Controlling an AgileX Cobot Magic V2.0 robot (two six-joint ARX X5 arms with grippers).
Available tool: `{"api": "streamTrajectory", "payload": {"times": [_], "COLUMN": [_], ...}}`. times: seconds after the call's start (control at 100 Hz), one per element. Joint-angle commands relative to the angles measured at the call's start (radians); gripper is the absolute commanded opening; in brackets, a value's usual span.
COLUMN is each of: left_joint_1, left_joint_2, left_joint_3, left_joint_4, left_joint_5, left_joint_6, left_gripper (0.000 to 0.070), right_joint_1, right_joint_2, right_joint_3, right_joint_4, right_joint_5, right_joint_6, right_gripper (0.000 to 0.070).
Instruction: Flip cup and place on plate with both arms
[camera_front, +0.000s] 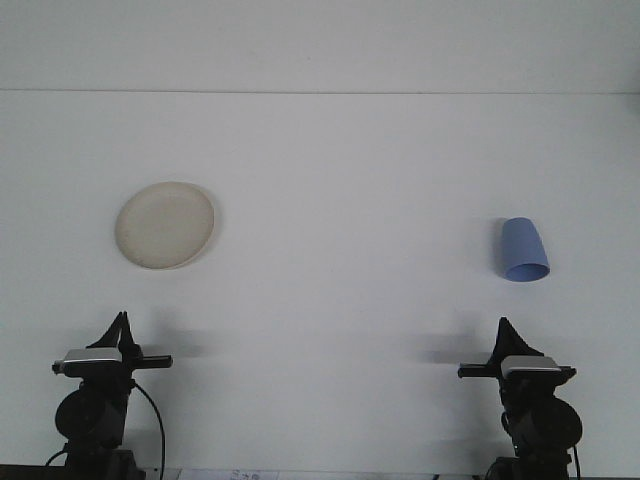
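**Both arms low at the bottom edge, cup and plate apart on the table**

Front view: the left arm sits in the lower left of the frame, its dark body upright and its gripper pointing up toward the middle of the picture. The tips look drawn to one narrow point, pressed together. The right arm mirrors it in the lower right, with its gripper also aimed upward; its fingers are pressed together too. Neither gripper touches anything.

The blue cup is right of centre, above the right gripper and well apart from it. It lies on its side, narrower at the top and wider at the lower rim. The cream plate lies flat in the upper left, above the left gripper, with nothing on it.

The white table stretches bare between cup and plate. Its far edge runs as a thin line across the top of the frame.
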Motion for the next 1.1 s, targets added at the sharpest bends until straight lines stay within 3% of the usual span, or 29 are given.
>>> {"api": "streamTrajectory", "payload": {"times": [0.0,0.78,1.09], "left_joint_1": [0.002,0.002,0.002], "left_joint_2": [-0.001,-0.001,-0.001], "left_joint_3": [-0.018,-0.018,-0.018], "left_joint_4": [0.01,0.01,0.01], "left_joint_5": [-0.002,-0.002,-0.002], "left_joint_6": [0.008,0.008,0.008], "left_gripper": [0.0016,0.0016,0.0016], "right_joint_1": [-0.002,-0.002,-0.002], "right_joint_2": [0.0,0.0,0.0], "right_joint_3": [-0.002,-0.002,0.0], "right_joint_4": [0.013,0.029,0.074], "right_joint_5": [0.0,-0.003,-0.034], "right_joint_6": [0.01,0.014,0.28], "right_gripper": [0.0005,0.0005,0.0004]}}
